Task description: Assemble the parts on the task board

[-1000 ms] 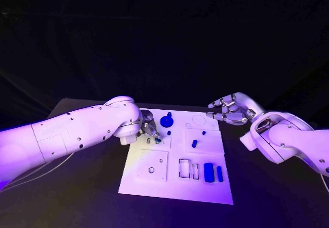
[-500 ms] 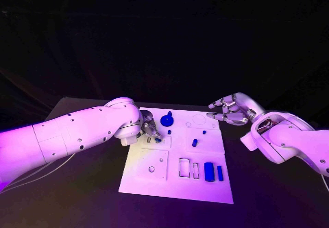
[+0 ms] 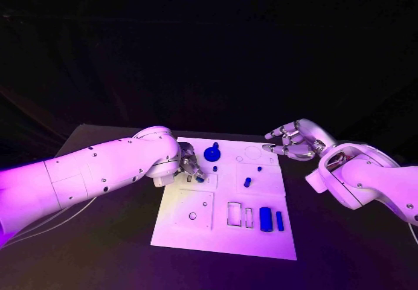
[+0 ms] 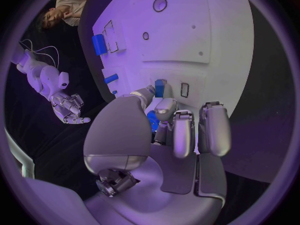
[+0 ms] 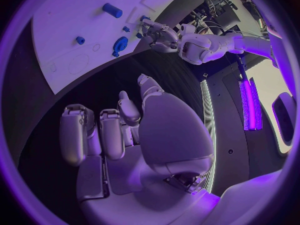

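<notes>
On the black table point(image 3: 104, 241) lies the task board point(image 3: 225, 232), a white plate with the left hand point(image 3: 190, 166) low over its far left corner and the right hand point(image 3: 292, 140) raised off its far right corner, over dark table.

Head view: left hand mostly masked by its own arm; fingertips are above the board at a small blue part point(image 3: 200, 178). Can't read the grip from here. Also visible on the board: a round blue part point(image 3: 212, 154) with a stem near the far edge, a short blue peg point(image 3: 247, 182) mid-board, and two blue cylinders lying beside the near right slots.

Left wrist view settles it: left hand point(image 4: 165, 130) has fingers curled down with a blue part point(image 4: 152, 120) pinched between thumb and fingers, directly over the board point(image 4: 206, 30). The pinched part is at the fingertips, beside a small rectangular slot point(image 4: 184, 89).

Right wrist view: right hand point(image 5: 125, 130) empty, fingers half-curled and apart, hanging over bare table beside the board's edge point(image 5: 56, 80). The round blue part point(image 5: 120, 44) and the left hand point(image 5: 159, 35) show across the board.
</notes>
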`<state>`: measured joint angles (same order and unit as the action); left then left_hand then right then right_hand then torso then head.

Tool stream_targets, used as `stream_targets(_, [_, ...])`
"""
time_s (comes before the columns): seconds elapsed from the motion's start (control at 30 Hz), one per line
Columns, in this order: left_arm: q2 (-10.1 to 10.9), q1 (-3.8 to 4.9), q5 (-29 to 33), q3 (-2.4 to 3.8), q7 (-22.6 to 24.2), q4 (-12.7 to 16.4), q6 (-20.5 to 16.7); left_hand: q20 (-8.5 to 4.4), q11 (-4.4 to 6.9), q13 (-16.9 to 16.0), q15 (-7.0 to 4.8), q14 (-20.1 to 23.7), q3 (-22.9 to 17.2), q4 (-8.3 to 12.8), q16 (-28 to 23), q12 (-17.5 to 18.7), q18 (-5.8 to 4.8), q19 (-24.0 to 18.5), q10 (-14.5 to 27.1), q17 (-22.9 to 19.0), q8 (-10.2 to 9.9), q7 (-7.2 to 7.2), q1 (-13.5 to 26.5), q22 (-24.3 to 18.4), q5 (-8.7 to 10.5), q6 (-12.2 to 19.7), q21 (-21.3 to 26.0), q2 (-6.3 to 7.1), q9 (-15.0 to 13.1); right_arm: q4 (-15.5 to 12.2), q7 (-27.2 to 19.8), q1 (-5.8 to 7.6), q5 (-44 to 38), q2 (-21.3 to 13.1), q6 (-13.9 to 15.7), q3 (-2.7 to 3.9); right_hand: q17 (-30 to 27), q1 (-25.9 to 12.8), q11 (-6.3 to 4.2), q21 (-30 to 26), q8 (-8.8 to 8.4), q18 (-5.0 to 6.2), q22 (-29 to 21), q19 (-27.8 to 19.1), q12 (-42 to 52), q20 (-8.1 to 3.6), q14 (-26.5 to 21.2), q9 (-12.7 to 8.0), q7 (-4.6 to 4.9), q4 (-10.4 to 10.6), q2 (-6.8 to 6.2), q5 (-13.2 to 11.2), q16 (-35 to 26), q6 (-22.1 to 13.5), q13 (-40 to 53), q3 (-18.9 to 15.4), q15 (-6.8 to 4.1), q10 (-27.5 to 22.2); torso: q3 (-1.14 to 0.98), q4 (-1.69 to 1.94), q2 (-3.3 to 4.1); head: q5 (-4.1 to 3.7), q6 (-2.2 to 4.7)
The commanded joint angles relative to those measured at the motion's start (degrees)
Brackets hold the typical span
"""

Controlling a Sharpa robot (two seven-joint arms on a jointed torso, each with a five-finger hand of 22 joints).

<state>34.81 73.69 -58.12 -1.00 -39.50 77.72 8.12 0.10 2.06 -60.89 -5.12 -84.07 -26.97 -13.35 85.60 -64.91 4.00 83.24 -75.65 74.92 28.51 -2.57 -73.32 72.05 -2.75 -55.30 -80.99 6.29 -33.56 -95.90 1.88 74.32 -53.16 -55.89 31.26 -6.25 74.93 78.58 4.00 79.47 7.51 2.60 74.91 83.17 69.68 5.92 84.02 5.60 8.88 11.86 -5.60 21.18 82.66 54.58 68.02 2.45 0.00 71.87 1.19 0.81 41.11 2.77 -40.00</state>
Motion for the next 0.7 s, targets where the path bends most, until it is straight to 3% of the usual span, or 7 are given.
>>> stream_targets(0.03, [-0.05, -0.05, -0.81, -0.01, -0.22, 0.01, 0.86, -0.16, 0.18, -0.03, -0.44, -4.23, -1.81, 1.57, -0.3, -0.22, -0.45, 0.23, -0.4, 9.31, 0.27, 0.8, 0.31, 0.05, -0.24, -1.15, -0.23, -0.47, -3.49, -0.04, 0.03, -0.05, -0.71, 0.04, -0.75, 0.0, 2.82, -0.17, -0.09, -0.21, 0.3, 0.31, 7.34, -0.33, -0.16, -0.1, 2.99, 0.1, -0.1, 0.21, 0.42, 0.39, -0.24, 0.16, -0.04, -0.17, -0.36, -0.15, -0.04, -0.03, -0.06, 0.18, -0.02])
stream_targets(0.7, [0.49, -0.06, -1.37, -0.05, -0.84, 0.33, 1.96, -0.23, 0.3, -0.07, -0.54, -4.24, -2.32, 1.94, -0.3, -0.29, -0.51, 0.36, -0.57, 9.33, 0.55, 0.94, 0.74, 0.38, -0.23, -1.45, -0.39, -0.22, -3.75, 0.0, 0.12, -0.07, -0.77, 0.03, -0.76, 0.0, 2.83, -0.28, -0.08, -0.21, 0.34, 0.31, 7.34, -0.32, -0.15, -0.1, 3.0, 0.1, -0.1, 0.3, 0.42, 0.4, -0.24, 0.19, -0.03, -0.23, -0.36, -0.14, -0.01, -0.01, 0.0, 0.03, -0.07])
